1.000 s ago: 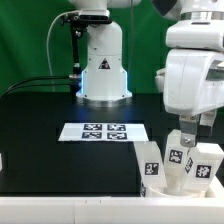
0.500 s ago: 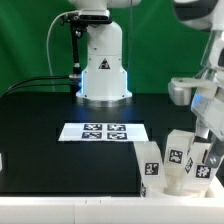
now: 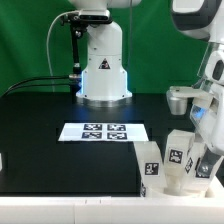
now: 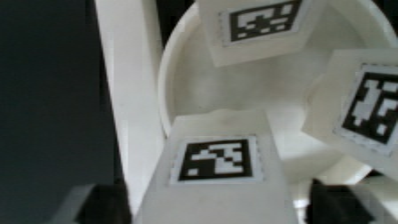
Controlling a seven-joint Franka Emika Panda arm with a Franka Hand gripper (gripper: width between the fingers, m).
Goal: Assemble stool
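Note:
The stool parts stand clustered at the exterior view's lower right: white chunky legs (image 3: pixel 150 165) (image 3: pixel 180 155) with black-and-white tags, packed close together. My gripper (image 3: pixel 207 162) reaches down onto the rightmost leg there. In the wrist view a white leg (image 4: pixel 222 150) with a tag stands in the gap between my two dark fingers (image 4: pixel 98 200), which are closing on its two sides. The curved white seat rim (image 4: pixel 187 70) and two other tagged legs (image 4: pixel 267 20) (image 4: pixel 370 100) lie just beyond it.
The marker board (image 3: pixel 105 131) lies flat on the black table in the middle. The robot's white base (image 3: pixel 103 70) stands behind it, with black cables running off to the exterior view's left. A white edge (image 3: pixel 60 205) borders the table's front.
The arm's wrist has moved down, while the fingers are closing at the rightmost leg. The other legs and the marker board have not moved.

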